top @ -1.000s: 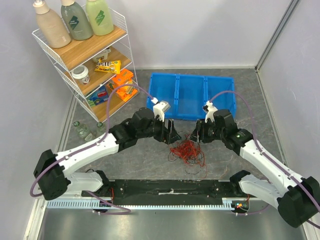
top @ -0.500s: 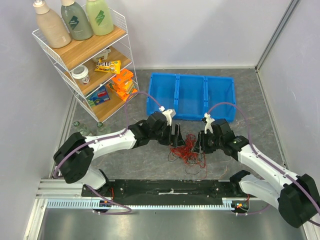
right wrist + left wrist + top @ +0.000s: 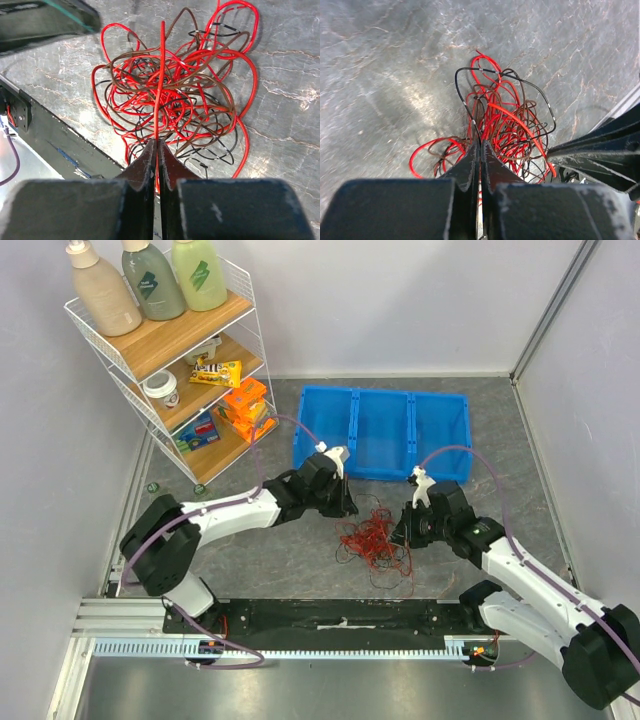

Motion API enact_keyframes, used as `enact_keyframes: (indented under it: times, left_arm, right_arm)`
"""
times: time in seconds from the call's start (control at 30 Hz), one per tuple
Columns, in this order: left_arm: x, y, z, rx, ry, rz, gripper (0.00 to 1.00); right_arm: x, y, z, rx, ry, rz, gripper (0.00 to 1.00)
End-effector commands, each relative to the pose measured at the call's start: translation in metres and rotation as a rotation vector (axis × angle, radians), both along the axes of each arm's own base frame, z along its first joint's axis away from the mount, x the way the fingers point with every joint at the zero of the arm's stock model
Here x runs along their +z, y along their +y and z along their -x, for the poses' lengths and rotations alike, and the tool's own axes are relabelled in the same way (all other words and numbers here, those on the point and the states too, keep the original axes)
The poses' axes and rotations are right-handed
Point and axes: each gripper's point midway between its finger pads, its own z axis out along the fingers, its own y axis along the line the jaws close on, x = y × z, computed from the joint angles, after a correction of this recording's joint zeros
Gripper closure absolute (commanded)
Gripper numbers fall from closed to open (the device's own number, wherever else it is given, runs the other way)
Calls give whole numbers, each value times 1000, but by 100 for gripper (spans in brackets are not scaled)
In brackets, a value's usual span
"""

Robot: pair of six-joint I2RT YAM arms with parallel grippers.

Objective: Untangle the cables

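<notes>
Your left claw [image 3: 351, 511] and right claw [image 3: 399, 536] each pinch a strand of the cables [image 3: 375, 543]. A blue bin [image 3: 352, 430] sits just beyond, and a shelf rack [image 3: 185, 332] stands far left.

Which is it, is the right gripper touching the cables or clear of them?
Touching. The right wrist view shows the right gripper shut on the cables, with one red strand running straight up from between its tips into the clump.
</notes>
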Motion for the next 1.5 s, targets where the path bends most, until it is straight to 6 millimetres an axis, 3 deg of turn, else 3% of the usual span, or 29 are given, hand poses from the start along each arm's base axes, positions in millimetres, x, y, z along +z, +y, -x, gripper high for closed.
enact_keyframes:
  times: [0.0, 0.03, 0.17, 0.23, 0.4, 0.5, 0.6, 0.63, 0.73, 0.83, 0.97, 1.03, 1.17, 1.23, 1.3, 1.37, 1.47]
  left_arm:
    - [76, 19, -17, 80, -208, 45, 98]
    - [93, 27, -16, 89, -249, 53, 98]
    - [192, 63, 0, 92, -483, 151, 98]
    - [244, 81, 16, 67, -598, 213, 98]
    - [346, 120, 58, 2, -814, 326, 98]
    - [398, 137, 80, -18, -924, 422, 99]
    - [429, 143, 90, -24, -974, 492, 98]
    - [430, 139, 89, -25, -960, 502, 98]
    - [420, 119, 80, -60, -888, 479, 98]
    - [417, 112, 75, -67, -863, 466, 99]
    - [409, 108, 70, -52, -826, 464, 99]
    - [393, 102, 69, -64, -777, 444, 98]
    - [350, 97, 63, -69, -682, 348, 98]
    - [326, 98, 61, -67, -647, 305, 99]
    - [308, 97, 61, -70, -619, 290, 98]
    - [293, 92, 62, -88, -585, 289, 98]
    - [279, 80, 65, -129, -530, 297, 98]
  right_arm:
    - [-1, -5, -8, -60, -25, 13, 95]
    - [-5, -9, -10, -93, -20, 33, 100]
    - [-11, -32, -21, -290, -35, 72, 100]
    - [-8, -37, -26, -348, -60, 62, 100]
    - [-6, -45, -34, -387, -92, 101, 100]
    - [-4, -52, -38, -411, -127, 122, 100]
    - [0, -50, -39, -360, -161, 134, 100]
    - [5, -39, -38, -269, -182, 116, 97]
    - [32, 2, -28, 32, -231, 6, 67]
    - [67, 35, -20, 178, -298, -87, 45]
    - [108, 69, -15, 263, -396, -151, 34]
    - [130, 68, -20, 247, -469, -117, 31]
    - [164, 17, -47, 59, -612, 102, 16]
    - [173, 6, -47, 67, -642, 162, 14]
    - [176, 10, -41, 135, -644, 168, 14]
    - [186, 26, -30, 239, -663, 98, 13]
    - [222, 46, -15, 317, -758, -67, 13]
